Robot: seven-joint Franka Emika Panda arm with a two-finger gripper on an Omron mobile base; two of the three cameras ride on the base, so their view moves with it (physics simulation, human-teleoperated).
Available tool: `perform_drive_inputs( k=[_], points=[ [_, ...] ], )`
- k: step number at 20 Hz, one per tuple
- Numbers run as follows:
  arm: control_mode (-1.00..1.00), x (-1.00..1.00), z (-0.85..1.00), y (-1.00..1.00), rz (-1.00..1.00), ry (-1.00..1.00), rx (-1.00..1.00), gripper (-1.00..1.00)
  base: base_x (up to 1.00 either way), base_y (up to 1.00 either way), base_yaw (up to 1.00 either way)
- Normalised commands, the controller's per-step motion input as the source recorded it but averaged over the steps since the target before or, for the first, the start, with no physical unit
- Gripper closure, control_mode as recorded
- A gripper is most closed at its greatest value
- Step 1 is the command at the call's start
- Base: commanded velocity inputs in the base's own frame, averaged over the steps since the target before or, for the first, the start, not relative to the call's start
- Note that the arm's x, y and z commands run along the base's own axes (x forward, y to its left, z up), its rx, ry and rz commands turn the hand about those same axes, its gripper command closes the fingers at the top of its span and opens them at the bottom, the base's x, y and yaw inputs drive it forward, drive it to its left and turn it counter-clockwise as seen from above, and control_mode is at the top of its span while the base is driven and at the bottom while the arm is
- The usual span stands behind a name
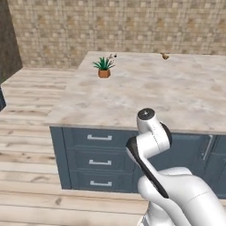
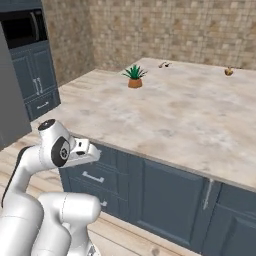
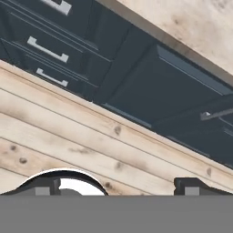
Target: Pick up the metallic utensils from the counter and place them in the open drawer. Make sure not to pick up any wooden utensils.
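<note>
The knife (image 1: 112, 56) is seen as a small dark sliver at the far edge of the marbled island worktop (image 1: 145, 95), just behind the potted plant (image 1: 103, 67), while a small tan object, probably the wooden spoon (image 1: 165, 56), lies well apart along that same far edge. Nothing is judged done yet: the knife is untouched and no open drawer can be made out among the dark blue cabinet fronts (image 1: 99, 161). The arm is folded low before the cabinets, and the gripper (image 3: 116, 186) is pointed down at the plank floor (image 3: 68, 136), spread wide and empty.
</note>
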Motion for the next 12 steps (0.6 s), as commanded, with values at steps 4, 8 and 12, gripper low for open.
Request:
perform_drive_inputs(
  k=[4,8,12],
  points=[
    [1.0,0.0,0.0,0.0,0.0,0.0,0.0,-1.0,0.0,1.0,0.0],
    [1.0,0.0,0.0,0.0,0.0,0.0,0.0,-1.0,0.03,1.0,0.0],
    [1.0,0.0,0.0,0.0,0.0,0.0,0.0,-1.0,0.07,1.0,0.0]
  ],
)
